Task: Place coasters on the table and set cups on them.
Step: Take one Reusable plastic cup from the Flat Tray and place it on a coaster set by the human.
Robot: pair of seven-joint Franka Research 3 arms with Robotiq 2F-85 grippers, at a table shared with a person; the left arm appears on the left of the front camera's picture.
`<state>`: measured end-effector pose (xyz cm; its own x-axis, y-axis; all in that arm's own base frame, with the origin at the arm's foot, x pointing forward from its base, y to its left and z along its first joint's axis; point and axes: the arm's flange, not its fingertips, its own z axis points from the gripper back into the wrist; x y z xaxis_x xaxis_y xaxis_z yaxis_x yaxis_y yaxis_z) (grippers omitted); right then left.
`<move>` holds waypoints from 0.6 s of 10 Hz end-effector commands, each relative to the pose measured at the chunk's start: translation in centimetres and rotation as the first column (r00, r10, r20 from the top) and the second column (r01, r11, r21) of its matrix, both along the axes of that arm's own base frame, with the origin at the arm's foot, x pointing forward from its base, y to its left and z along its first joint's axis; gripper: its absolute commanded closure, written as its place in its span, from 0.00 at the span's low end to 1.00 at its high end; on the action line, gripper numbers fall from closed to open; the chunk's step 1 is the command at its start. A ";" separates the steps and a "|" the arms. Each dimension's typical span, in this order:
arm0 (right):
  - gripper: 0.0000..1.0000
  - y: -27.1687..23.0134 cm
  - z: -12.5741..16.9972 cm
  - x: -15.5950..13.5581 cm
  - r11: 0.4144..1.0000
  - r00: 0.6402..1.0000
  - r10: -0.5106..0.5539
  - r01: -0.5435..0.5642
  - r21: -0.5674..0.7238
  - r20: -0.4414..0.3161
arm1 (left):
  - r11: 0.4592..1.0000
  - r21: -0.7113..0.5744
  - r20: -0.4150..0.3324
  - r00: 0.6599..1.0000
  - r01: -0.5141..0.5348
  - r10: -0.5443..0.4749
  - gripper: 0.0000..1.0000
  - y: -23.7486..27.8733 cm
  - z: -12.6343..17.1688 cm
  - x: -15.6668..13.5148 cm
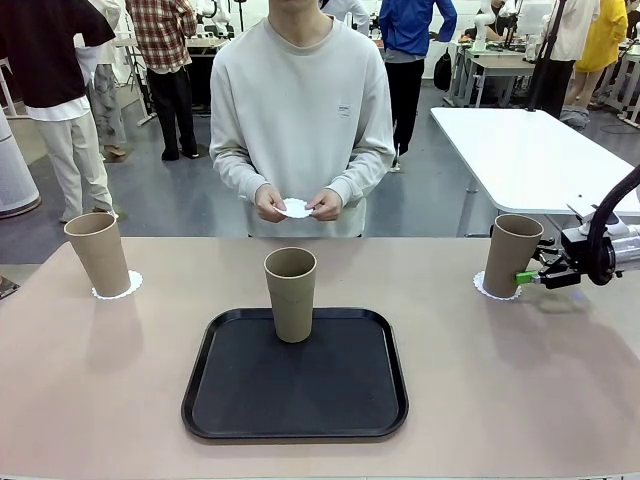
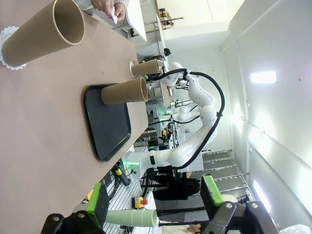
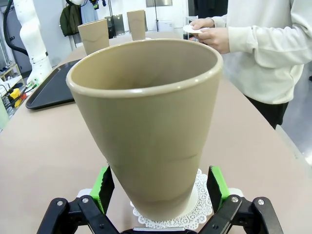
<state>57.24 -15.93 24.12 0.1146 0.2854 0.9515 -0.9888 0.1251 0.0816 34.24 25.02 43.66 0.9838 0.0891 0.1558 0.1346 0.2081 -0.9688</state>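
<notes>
Three tan cups stand on the beige table (image 1: 100,400). The left cup (image 1: 98,253) rests on a lacy white coaster (image 1: 118,286). Another cup (image 1: 290,293) stands on the black tray (image 1: 300,385). On the right, a cup (image 1: 511,255) sits on its own coaster (image 1: 494,291), and my right gripper (image 1: 523,274) stands open around its base. In the right wrist view that cup (image 3: 146,126) is between the green pads (image 3: 103,187), with gaps on both sides. A person's hands hold a further coaster (image 1: 296,208). My left gripper (image 2: 155,200) is open and holds nothing.
A person stands at the table's far edge, hands in front at the middle. A white-topped table (image 1: 530,150) stands behind at the right. The tray takes up the near middle. Bare tabletop lies between the tray and each outer cup.
</notes>
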 end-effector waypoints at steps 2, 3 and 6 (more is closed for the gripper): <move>0.00 -1.1 -0.2 0.6 0.999 0.999 -0.013 0.012 -0.033 -0.030 | 1.000 -0.007 -0.001 1.000 -0.005 0.005 0.00 0.0 0.3 -0.1; 0.00 -1.7 -0.1 0.5 0.999 0.999 -0.029 0.027 -0.043 -0.031 | 1.000 -0.007 -0.001 1.000 -0.005 0.005 0.00 0.0 0.3 -0.1; 0.00 -3.5 1.7 -0.7 0.985 0.992 -0.121 0.114 -0.130 -0.046 | 1.000 -0.007 -0.001 1.000 -0.005 0.005 0.00 0.0 0.3 -0.1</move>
